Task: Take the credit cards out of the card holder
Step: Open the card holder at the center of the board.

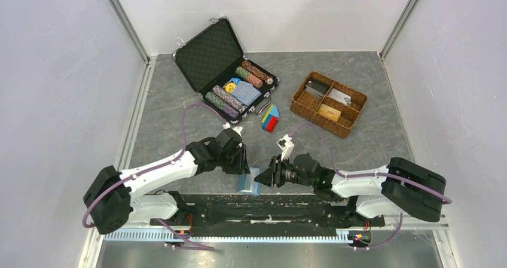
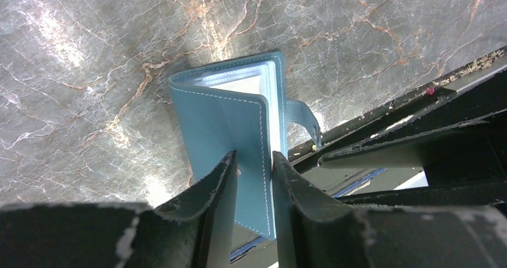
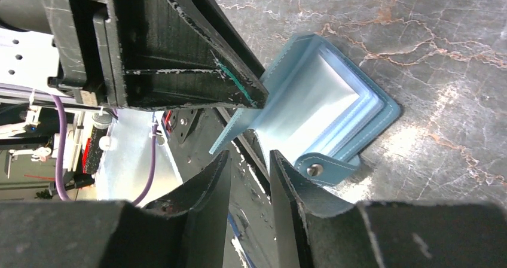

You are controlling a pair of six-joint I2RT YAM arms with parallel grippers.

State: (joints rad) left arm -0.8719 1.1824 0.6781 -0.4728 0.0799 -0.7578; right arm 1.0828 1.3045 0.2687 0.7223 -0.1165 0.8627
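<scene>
My left claw (image 2: 253, 158) closing on one cover of the open light-blue card holder (image 2: 221, 118), my right claw (image 3: 250, 155) at its other edge, cannot tell whether gripping

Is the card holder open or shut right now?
Open. The card holder has its covers spread apart like a book, with pale sleeves showing between them in both wrist views.

walls (image 1: 54, 70): plain white | table (image 1: 167, 94): grey marbled slab (bright glare patches)
</scene>
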